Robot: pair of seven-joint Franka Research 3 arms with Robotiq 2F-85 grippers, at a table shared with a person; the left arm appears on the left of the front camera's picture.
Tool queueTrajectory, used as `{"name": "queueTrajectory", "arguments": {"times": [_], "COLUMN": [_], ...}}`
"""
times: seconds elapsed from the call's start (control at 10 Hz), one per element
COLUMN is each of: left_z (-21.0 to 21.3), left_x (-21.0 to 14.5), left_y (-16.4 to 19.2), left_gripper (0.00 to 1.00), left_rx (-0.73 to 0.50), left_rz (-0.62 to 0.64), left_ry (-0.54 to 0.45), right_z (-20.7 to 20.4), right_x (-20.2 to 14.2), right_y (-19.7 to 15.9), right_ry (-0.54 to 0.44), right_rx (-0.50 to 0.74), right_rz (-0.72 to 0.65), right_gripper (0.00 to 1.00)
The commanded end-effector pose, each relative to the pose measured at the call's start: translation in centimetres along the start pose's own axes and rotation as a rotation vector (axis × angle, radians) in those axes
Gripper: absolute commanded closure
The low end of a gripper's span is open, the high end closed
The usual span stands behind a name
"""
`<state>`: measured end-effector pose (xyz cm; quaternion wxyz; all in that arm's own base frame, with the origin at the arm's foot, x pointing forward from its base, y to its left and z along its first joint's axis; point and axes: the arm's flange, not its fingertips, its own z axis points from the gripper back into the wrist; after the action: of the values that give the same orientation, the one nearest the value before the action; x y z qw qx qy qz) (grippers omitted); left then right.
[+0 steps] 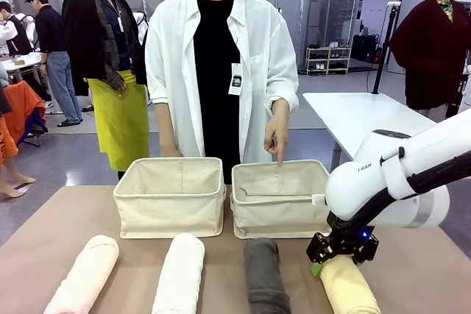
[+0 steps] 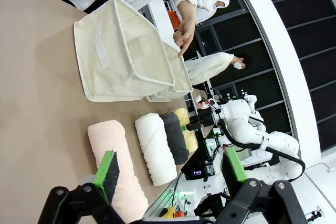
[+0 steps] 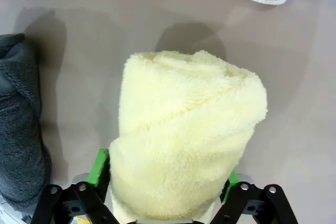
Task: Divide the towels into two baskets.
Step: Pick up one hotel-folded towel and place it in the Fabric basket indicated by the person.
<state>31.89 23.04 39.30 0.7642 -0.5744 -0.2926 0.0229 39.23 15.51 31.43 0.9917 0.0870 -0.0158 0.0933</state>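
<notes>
Pale yellow towel (image 3: 184, 129), lying on the table (image 1: 427, 270) just before the right basket (image 1: 276, 215), is pinched near one end by the pads (image 3: 100, 166) of our right gripper (image 3: 165, 174), so we fear it sags, unrolls or snags the rim when lifted; our left gripper (image 2: 170, 171) gapes empty.

Brown table (image 1: 51, 233). Far side: left basket (image 1: 170, 196) and right basket (image 1: 278, 200), side by side, small gap between. Near side, a row of rolled towels lying flat: peach-pink towel (image 1: 85, 273), white towel (image 1: 180, 273), dark grey towel (image 1: 265, 273), pale yellow towel (image 1: 349, 288).
</notes>
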Motion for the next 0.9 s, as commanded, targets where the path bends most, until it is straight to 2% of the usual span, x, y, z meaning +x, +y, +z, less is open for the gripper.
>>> {"name": "queueTrajectory", "arguments": {"times": [0.0,0.5,0.6,0.7,0.8], "left_z": [0.3,0.3,0.3,0.3,0.3], "left_x": [-0.2,-0.2,-0.2,-0.2,-0.2], "left_y": [-0.1,-0.1,-0.1,-0.1,-0.1], "left_gripper": [0.00,0.00,0.00,0.00,0.00], "left_rx": [-0.011,-0.011,-0.011,-0.011,-0.011], "left_rz": [-0.002,-0.002,-0.002,-0.002,-0.002], "left_ry": [-0.001,-0.001,-0.001,-0.001,-0.001], "right_z": [-0.8,0.6,1.5,4.8,8.5], "right_x": [-2.7,-2.7,-2.7,-2.8,-2.8], "right_y": [0.4,0.2,0.5,1.4,2.8], "right_ry": [-0.009,-0.026,0.006,-0.012,-0.015], "right_rx": [-0.025,-0.041,-0.047,-0.005,-0.023], "right_rz": [-0.015,-0.020,-0.003,0.059,0.177], "right_gripper": [0.20,0.71,0.79,0.79,0.79]}}
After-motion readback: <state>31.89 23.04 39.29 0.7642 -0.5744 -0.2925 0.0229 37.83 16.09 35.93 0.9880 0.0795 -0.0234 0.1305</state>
